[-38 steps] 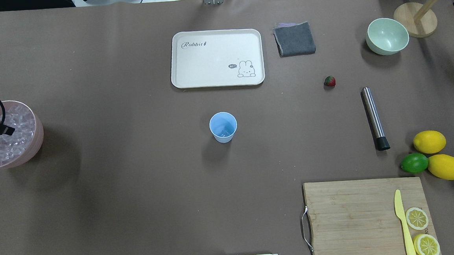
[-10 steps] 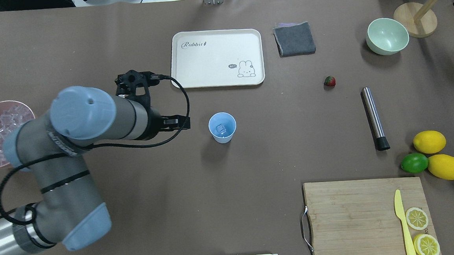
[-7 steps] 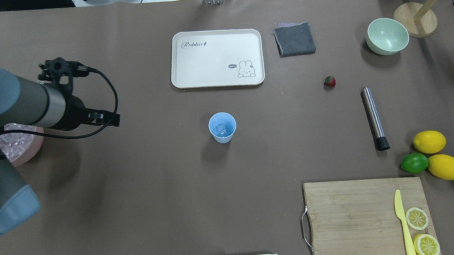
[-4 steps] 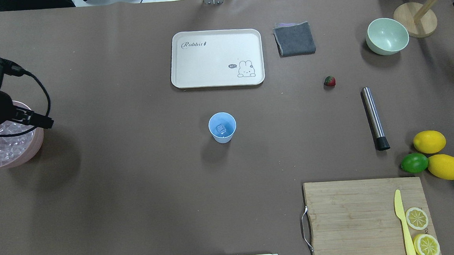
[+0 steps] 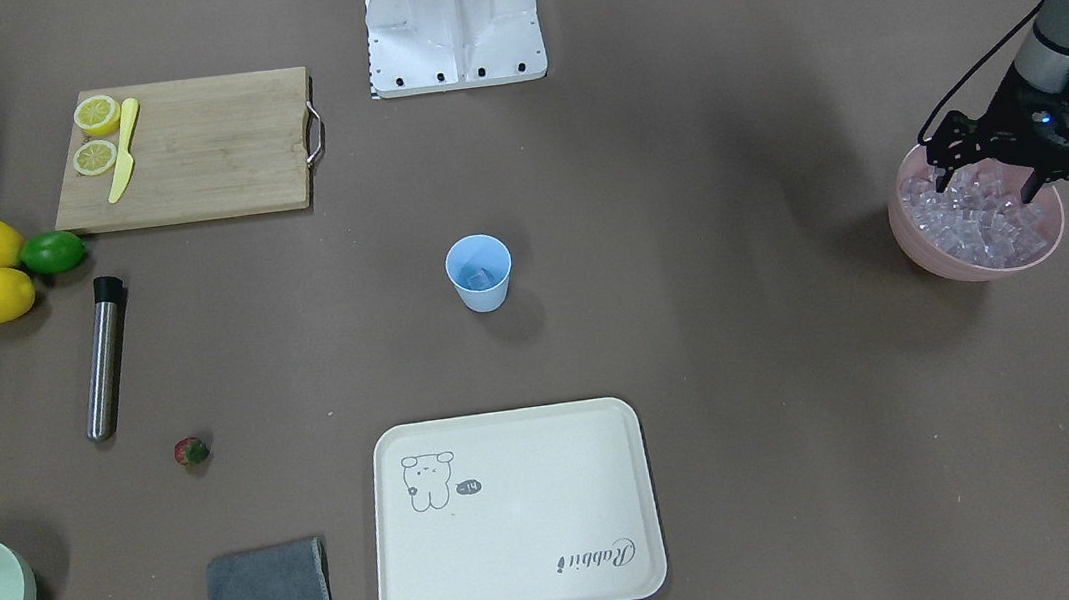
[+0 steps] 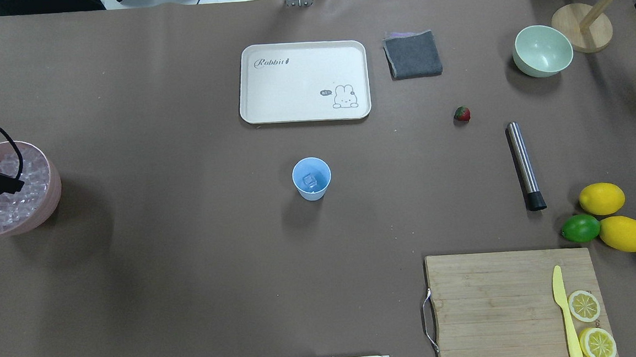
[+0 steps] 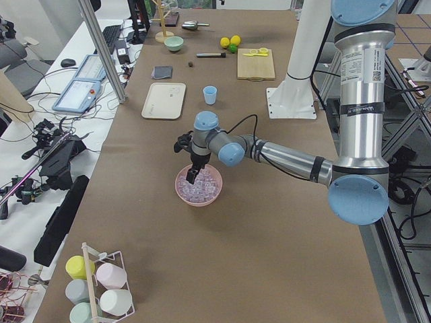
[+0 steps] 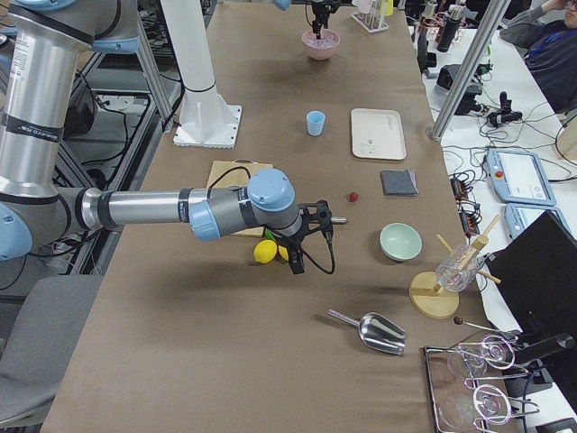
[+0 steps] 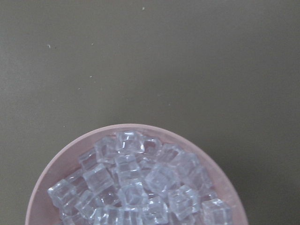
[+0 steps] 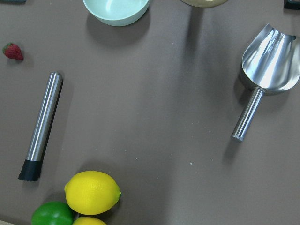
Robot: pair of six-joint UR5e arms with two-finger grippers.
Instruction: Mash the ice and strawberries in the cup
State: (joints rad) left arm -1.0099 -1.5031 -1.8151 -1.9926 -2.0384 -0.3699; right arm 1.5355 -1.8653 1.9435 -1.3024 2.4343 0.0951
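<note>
The left arm hangs over the pink bowl at the robot's left end of the surface. The left jaws are spread wide just above the heap of ice. Whether their tips touch the cubes I cannot tell (the left wrist view shows only the cubes and the bowl's rim from above).

The light-blue cup stands upright in the middle of the surface, well apart from the pink bowl. At least two ice cubes lie in it. The strawberry lies on the bare surface toward the robot's right, between the grey cloth and the steel muddler, touching neither.

The cream rabbit tray lies beyond the cup. Further right stands a pale green bowl. Two lemons and a lime are bunched together near the wooden cutting board, which carries a yellow knife and two lemon slices.

The right arm reaches out above the lemons. It shows only from the side, so I cannot tell whether the right jaws are apart or together. Its wrist camera looks down on a steel scoop.
</note>
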